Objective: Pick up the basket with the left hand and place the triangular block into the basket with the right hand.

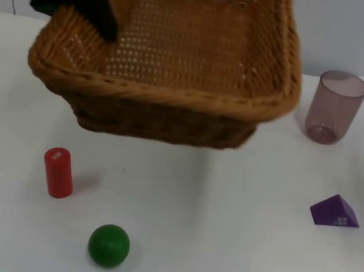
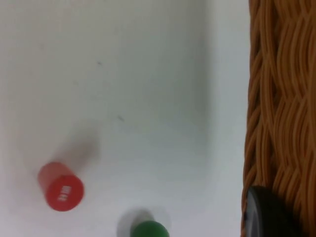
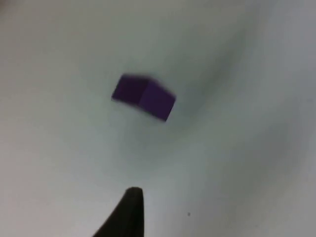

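At the basket's left rim, I have the left gripper [image 1: 107,21] clamped on the wicker, and the basket [image 1: 173,106] hangs lifted above the table [image 1: 217,255], tilted so its open mouth faces the top camera. From the left wrist, the woven wall [image 2: 276,98] runs right beside one black fingertip [image 2: 264,212], with the red cylinder [image 2: 61,186] and green ball [image 2: 148,230] on the table below.

The right gripper [image 3: 129,217] hovers above the table with the purple triangular block [image 3: 144,98] ahead of it and apart from it; I cannot tell whether it is released or clenched. In the top view the triangular block [image 1: 335,211] lies by itself on the table's right side, well apart from the basket and near the translucent purple cup [image 1: 336,107].

My worries from here: the hold is on one edge only, so the basket could swing or slip in the grip, and its tilt means a block dropped near the low side might bounce or slide out. The block's sloped faces give the fingers poor purchase; a grasp across the slopes could squeeze it out sideways. On the carry toward the basket, the right arm passes close to the cup and could knock it over. The cylinder [image 1: 58,172] and ball [image 1: 108,245] sit beneath the basket's near side, so lowering it there risks a bump.
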